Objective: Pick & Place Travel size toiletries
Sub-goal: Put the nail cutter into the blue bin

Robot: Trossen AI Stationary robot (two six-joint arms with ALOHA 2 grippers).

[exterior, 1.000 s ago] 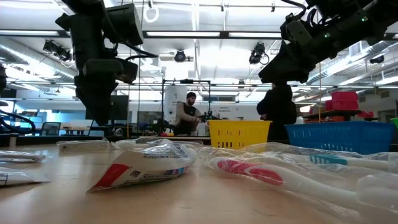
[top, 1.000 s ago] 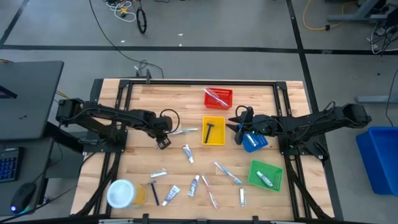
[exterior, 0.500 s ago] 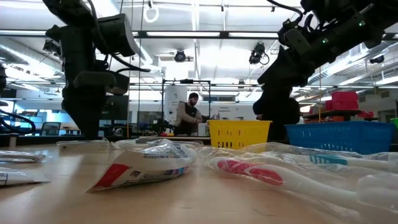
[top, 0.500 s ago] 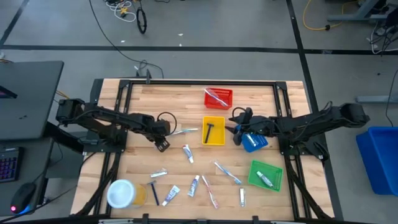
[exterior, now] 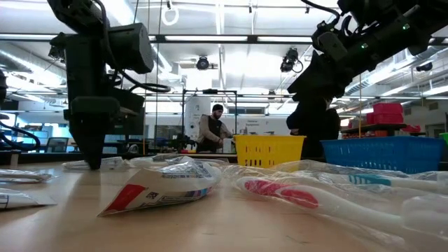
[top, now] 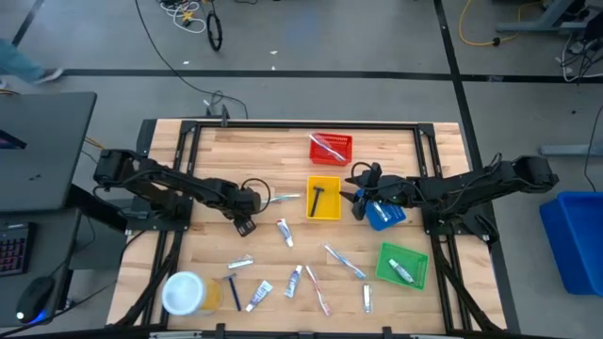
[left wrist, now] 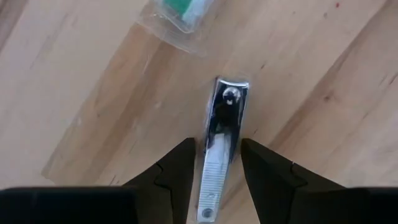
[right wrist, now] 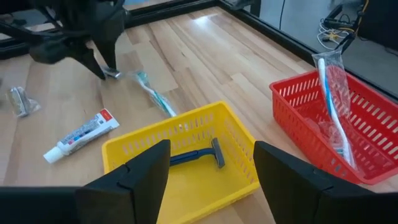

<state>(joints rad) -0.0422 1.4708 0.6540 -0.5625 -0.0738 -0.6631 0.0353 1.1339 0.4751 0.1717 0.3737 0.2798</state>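
Note:
A silvery nail clipper [left wrist: 221,143] in a clear wrapper lies flat on the wood. My left gripper [left wrist: 217,144] is open and down at the table [top: 245,226], with one finger on each side of the clipper. A packaged toothbrush [top: 280,199] lies just beyond it. Several tubes, toothbrushes and a razor [top: 233,287] lie toward the near edge. My right gripper [top: 361,201] is open and hovers between the yellow tray [top: 323,212] and the blue tray [top: 384,217]. My left gripper comes from above, pointing down, and straddles the clipper's middle [left wrist: 217,155] across its length. The fingertips [exterior: 91,164] reach the table top. I cannot tell whether they touch the clipper or only its clear wrapper.
The yellow tray holds a black razor [right wrist: 199,155], the red tray [top: 331,148] a packaged toothbrush and the green tray [top: 403,265] a tube. A white-topped tub [top: 186,292] stands at the near left corner. People stand in the room beyond the table.
My left gripper has moved down onto the table and a little toward the near edge. It now stands over the clipper. The right arm has kept still.

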